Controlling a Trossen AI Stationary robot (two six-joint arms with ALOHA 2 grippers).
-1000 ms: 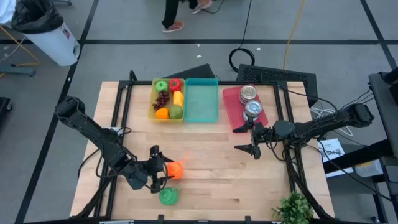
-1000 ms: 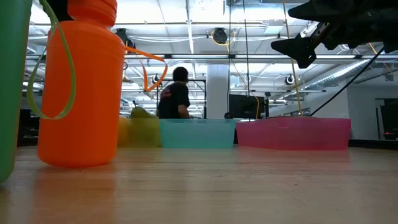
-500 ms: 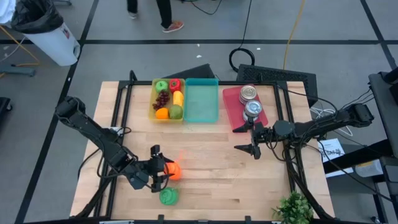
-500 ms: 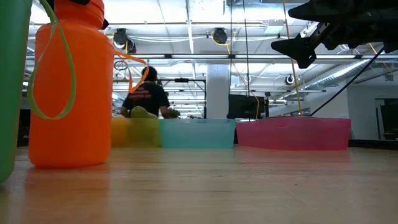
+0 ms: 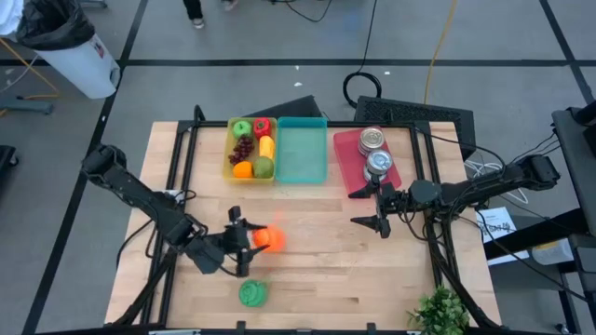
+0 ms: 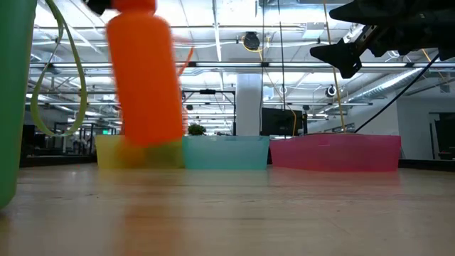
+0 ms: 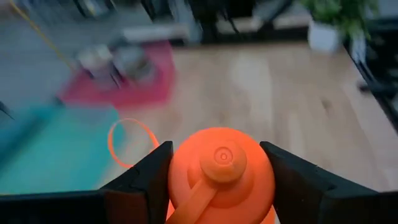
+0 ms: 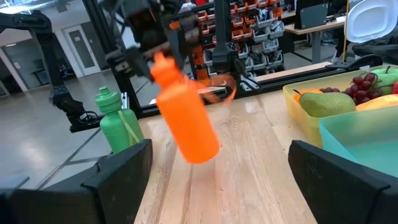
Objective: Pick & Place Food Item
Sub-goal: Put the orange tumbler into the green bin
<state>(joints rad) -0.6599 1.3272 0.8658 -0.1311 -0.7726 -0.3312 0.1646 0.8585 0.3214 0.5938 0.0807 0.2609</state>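
Hanging tilted above the wooden surface (image 5: pixel 317 270), the orange bottle (image 5: pixel 269 239) is pinched near its cap by the left pincer (image 5: pixel 240 240); its fingers (image 7: pixel 140 180) press on both sides of the bottle; a green bottle (image 5: pixel 251 294) stands on the surface just beside the orange bottle; well apart from the orange bottle sit a yellow bin (image 5: pixel 250 149) full of fruit, a teal bin (image 5: pixel 302 152) and a pink tray (image 5: pixel 358 163) with cans (image 5: pixel 372 140); the right pincer (image 5: pixel 375 207) hovers spread wide near the pink tray, far from the orange bottle.
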